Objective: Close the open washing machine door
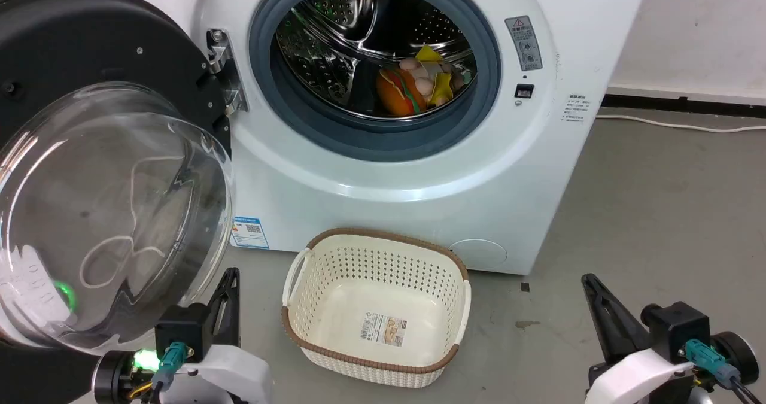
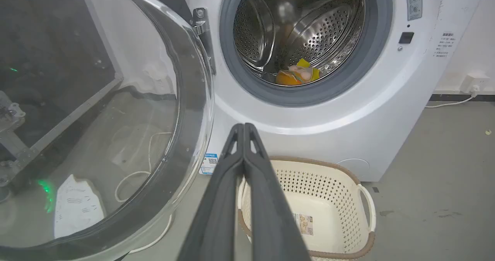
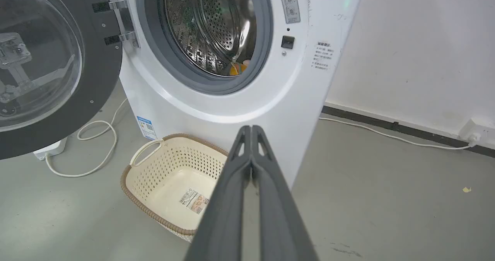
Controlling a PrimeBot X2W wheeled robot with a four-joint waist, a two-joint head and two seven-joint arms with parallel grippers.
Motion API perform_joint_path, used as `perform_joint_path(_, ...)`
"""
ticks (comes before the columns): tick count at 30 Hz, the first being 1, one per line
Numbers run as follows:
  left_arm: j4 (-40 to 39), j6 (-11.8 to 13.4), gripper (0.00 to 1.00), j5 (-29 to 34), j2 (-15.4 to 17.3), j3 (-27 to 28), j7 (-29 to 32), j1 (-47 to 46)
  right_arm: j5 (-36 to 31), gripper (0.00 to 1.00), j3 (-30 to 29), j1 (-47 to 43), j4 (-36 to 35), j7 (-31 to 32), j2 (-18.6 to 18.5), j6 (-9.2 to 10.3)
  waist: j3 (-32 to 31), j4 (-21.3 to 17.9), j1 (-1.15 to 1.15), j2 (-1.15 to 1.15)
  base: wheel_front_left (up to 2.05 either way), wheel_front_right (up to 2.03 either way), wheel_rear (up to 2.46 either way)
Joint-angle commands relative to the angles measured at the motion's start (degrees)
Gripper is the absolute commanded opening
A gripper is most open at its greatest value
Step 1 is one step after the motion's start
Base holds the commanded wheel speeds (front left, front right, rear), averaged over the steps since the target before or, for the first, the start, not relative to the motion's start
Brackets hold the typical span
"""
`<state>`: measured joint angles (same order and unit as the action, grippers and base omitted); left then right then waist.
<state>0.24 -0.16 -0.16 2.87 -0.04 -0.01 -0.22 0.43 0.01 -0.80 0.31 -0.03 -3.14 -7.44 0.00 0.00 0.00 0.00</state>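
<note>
The washing machine door (image 1: 108, 170) is swung wide open. It hangs out to the left of the washing machine (image 1: 419, 194) on a metal hinge (image 1: 224, 72). It has a fat black rim and a round bowl of clear glass in the middle.

The round hole of the machine has a grey rubber ring (image 1: 485, 93) around it. Behind the ring is the shiny steel drum (image 1: 353, 33), full of little holes. Some soft toys lie at the bottom of the drum: an orange one that looks like a burger (image 1: 400, 91) and, touching it, something yellow (image 1: 441, 84).

A cream basket (image 1: 383, 260) with a brown rim sits on the grey floor (image 1: 658, 212), just in front of the machine. A paper sticker (image 1: 383, 330) lies on its bottom.

The left pincer (image 2: 244, 127) is low down, just beside the bottom right edge of the door. Its two dark fingers are pressed together and hold nothing. In the left wrist view there is a small gap between the fingers and the glass, and the door is to their left.

The right pincer (image 3: 251, 128) is well apart from the door, over on the right side above the floor. Its fingers are pressed together too, and it holds nothing.
</note>
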Motion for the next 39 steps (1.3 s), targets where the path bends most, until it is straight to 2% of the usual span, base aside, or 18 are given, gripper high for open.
perform_joint_path(1,-0.24,0.16,0.0,0.16,0.0,0.04,0.01,0.22,-0.43,0.0,-0.01,0.8,-0.31,0.03,0.26,-0.05,0.0,0.0,0.0,0.0,0.0,0.0,0.0)
perform_joint_path(20,-0.24,0.16,0.0,0.16,0.0,0.04,0.01,0.22,-0.43,0.0,-0.01,0.8,-0.31,0.03,0.26,-0.05,0.0,0.0,0.0,0.0,0.0,0.0,0.0)
perform_joint_path(21,0.0,0.0,1.0,0.0,0.0,-0.02,0.0,0.0,0.0,1.0,-0.01,0.0,0.0,0.0,0.0,0.0,0.0,0.0,0.0,0.0,0.0,0.0,0.0)
perform_joint_path(39,0.38,0.18,1.0,-0.22,0.08,-0.99,-1.85,-0.01,1.32,1.0,-0.88,-0.79,-0.03,-1.83,0.02,-0.01,-0.14,1.04,0.0,0.0,0.0,0.0,0.0)
